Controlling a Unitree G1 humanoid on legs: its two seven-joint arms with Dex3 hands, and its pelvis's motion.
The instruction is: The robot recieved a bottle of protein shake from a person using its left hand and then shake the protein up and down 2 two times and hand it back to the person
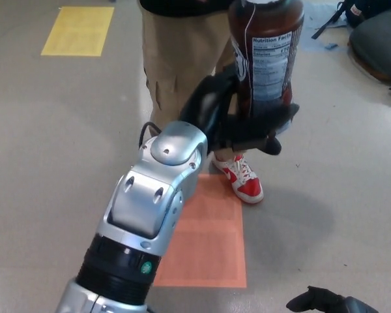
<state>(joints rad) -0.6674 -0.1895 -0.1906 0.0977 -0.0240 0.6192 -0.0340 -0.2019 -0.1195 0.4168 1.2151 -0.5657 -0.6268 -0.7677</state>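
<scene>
One dark brown plastic protein shake bottle [266,62] stands upright in your left hand [238,120], black fingers [270,124] wrapped round its base. Person's tan trousers [176,52] just behind. Right hand [329,302] low right, grip unclear.

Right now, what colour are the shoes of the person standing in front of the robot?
Red with white laces and trim; one shoe shows clearly in the head view, the other hidden behind the robot's left arm.

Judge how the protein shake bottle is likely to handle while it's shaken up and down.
The bottle looks rigid, so the left hand probably won't crush it. Its glossy label may be slippery. The hand grips low on it, so the tall body could tilt.
</scene>
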